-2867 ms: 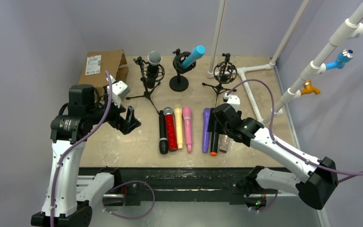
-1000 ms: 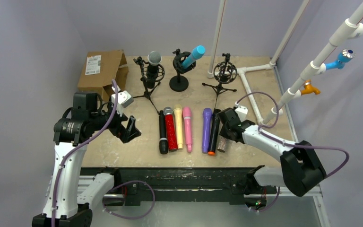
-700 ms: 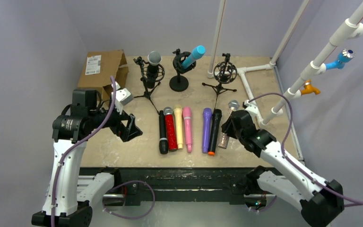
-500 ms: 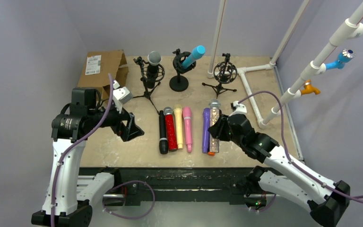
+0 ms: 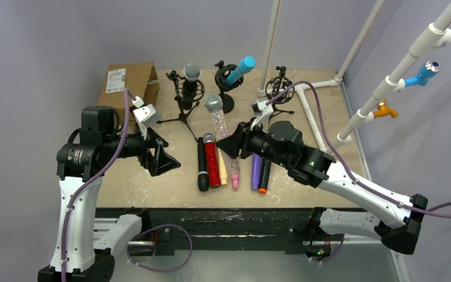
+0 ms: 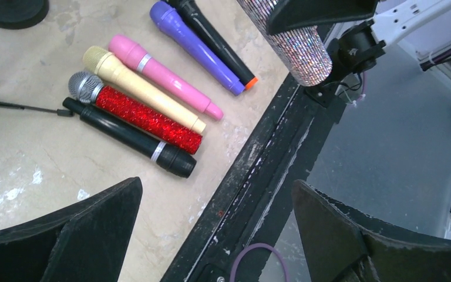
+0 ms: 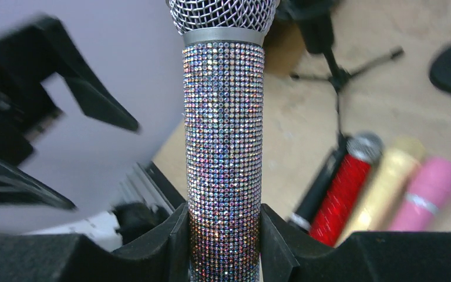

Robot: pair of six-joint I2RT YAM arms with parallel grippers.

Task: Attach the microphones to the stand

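Observation:
My right gripper (image 5: pixel 235 145) (image 7: pixel 224 218) is shut on the lower body of the glittery silver microphone (image 5: pixel 219 126) (image 7: pixel 223 117). It holds the microphone in the air above the row, mesh head toward the stands. Several microphones lie side by side near the front edge: black (image 5: pixel 202 167), glittery red (image 5: pixel 211 164), cream (image 6: pixel 141 88), pink (image 6: pixel 164 76), purple (image 5: pixel 255 173), and black with an orange end (image 5: pixel 264 176). At the back, the left stand (image 5: pixel 188 97) holds a grey-headed microphone. The middle stand (image 5: pixel 223 88) holds a blue one (image 5: pixel 241 69). The right stand (image 5: pixel 280 89) is empty. My left gripper (image 5: pixel 158 155) (image 6: pixel 217 194) hovers open over the left front.
A brown cardboard box (image 5: pixel 126 82) sits at the back left. A white pipe frame (image 5: pixel 312 114) runs along the right side, with blue (image 5: pixel 423 74) and orange (image 5: pixel 383 109) fittings higher up. The black rail (image 5: pixel 223 214) marks the table's front edge.
My right gripper has lifted the silver microphone from the right end of the row and swung it left and up over the other microphones. The left arm has barely shifted.

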